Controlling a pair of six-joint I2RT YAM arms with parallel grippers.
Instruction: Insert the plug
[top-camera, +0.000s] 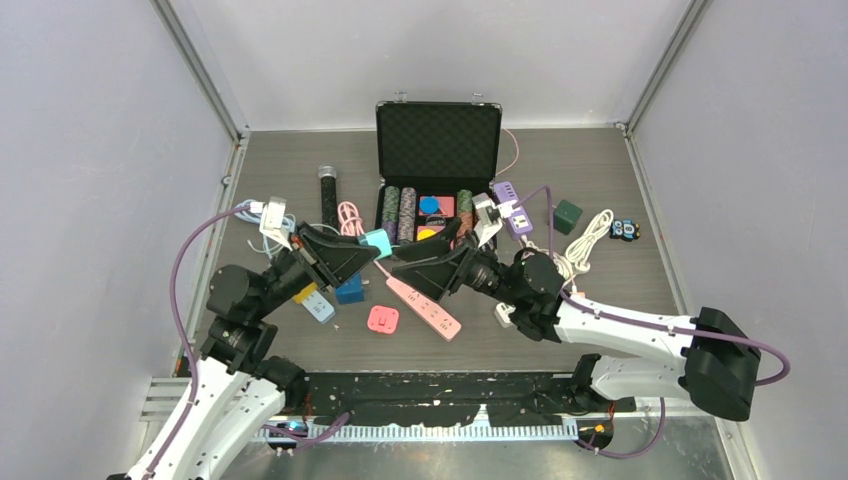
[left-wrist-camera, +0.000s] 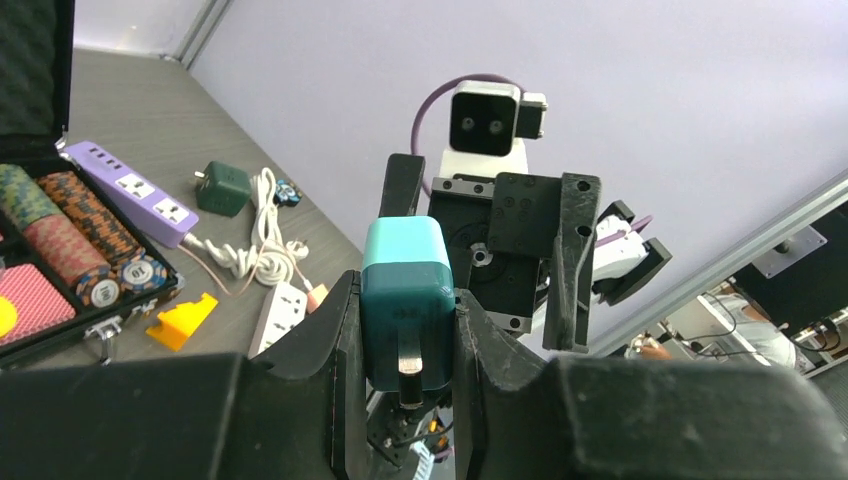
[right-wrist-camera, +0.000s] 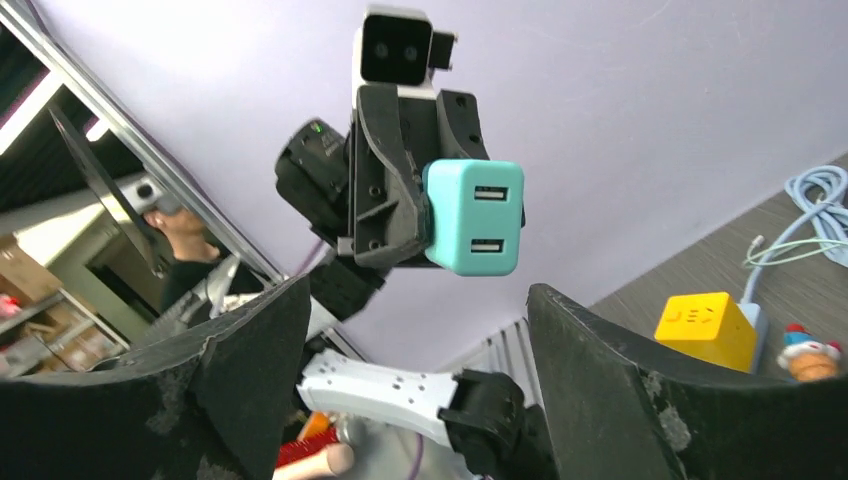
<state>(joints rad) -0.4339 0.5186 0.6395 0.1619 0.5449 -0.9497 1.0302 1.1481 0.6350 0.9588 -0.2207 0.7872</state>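
We held the teal plug (left-wrist-camera: 405, 270) clamped in the left fingers (left-wrist-camera: 335, 340), raised over the middle of the desk (top-camera: 290, 165) just beyond the pink strip (top-camera: 425, 305). The right fingers (right-wrist-camera: 250, 370) stood wide apart and empty, facing it. We judged its smooth sides could slip or twist in a handover, dropping it or leaving its prongs askew of the slots.

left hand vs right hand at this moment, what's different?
Left hand is clamped on the teal charger; right hand holds nothing. The left hand's jaws sit narrow against the charger's sides; the right hand's stand wide apart. The left hand presents the charger's USB ports outward; the right hand only points at them. Shared: both are black two-finger hands, aimed at each other tip to tip.
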